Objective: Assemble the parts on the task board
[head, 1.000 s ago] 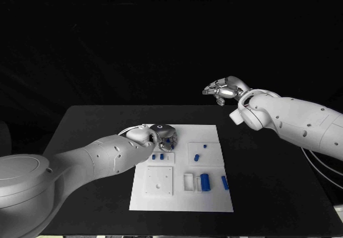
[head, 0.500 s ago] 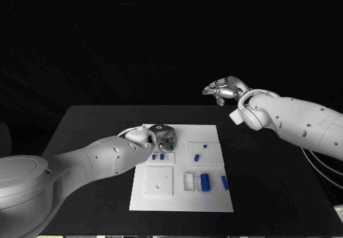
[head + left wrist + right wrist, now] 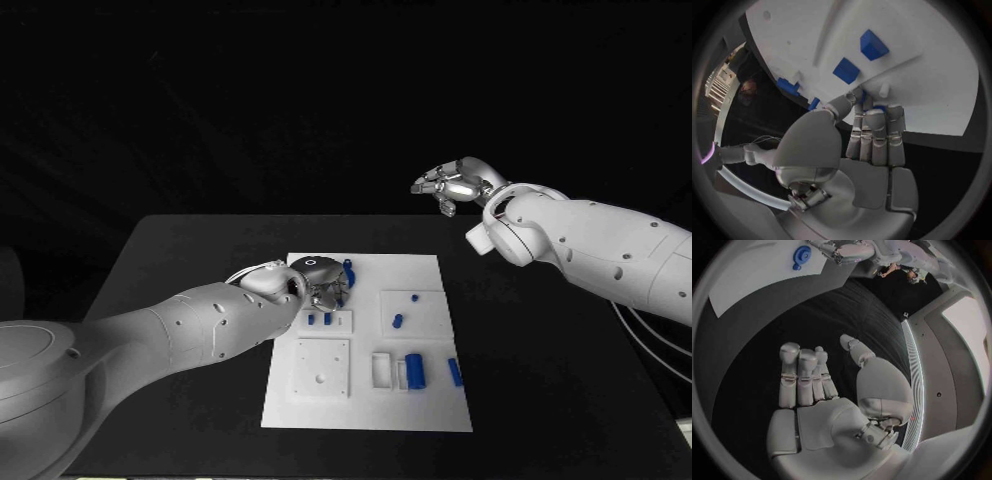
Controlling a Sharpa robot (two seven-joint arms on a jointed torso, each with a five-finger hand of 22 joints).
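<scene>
Left hand point(image 3: 320, 278) now rolled over the far-left corner of the flat white task board point(image 3: 433, 405), baring a small blue oblong part point(image 3: 351, 268) pinched between thumb and pressed-together fingers. Likely picked up for insertion. Long axis seemingly steep, top pointing away from the robot. Right hand point(image 3: 454, 185) raised beyond the black surface point(image 3: 188, 250), loosely spread, empty.
</scene>
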